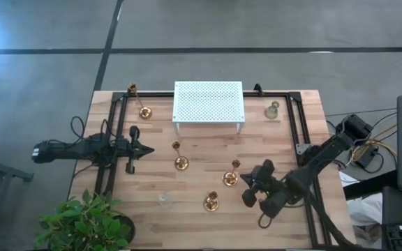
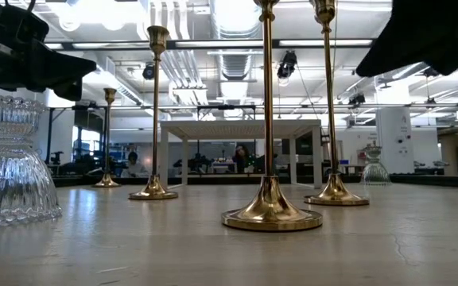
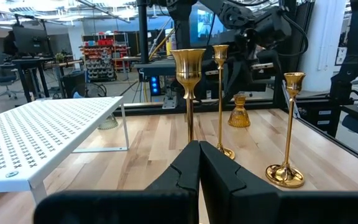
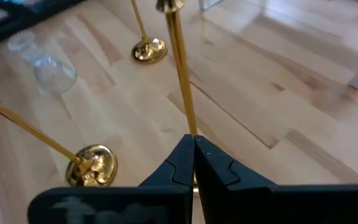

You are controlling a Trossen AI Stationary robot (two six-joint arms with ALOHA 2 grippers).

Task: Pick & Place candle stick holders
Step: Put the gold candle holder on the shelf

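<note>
Wooden table (image 1: 208, 157) bearing white perforated rack (image 1: 209, 102), brass candle stick holders (image 1: 181, 162), glass holder (image 1: 165, 200)

The white perforated rack (image 1: 209, 103) blocks the middle of the counter's (image 1: 208, 226) far edge, with bare wood on each side of it broken only by a brass holder (image 1: 144, 111) toward the left and a squat holder (image 1: 272, 109) toward the right. Three tall brass holders (image 1: 181, 162) (image 1: 230, 177) (image 1: 211, 203) stand apart across the centre between the left hand (image 1: 147, 148) and the right hand (image 1: 245, 198), leaving lanes of open wood. A clear glass holder (image 1: 165, 200) sits near the front edge, and a potted plant (image 1: 82, 224) crowds the front left corner.
</note>
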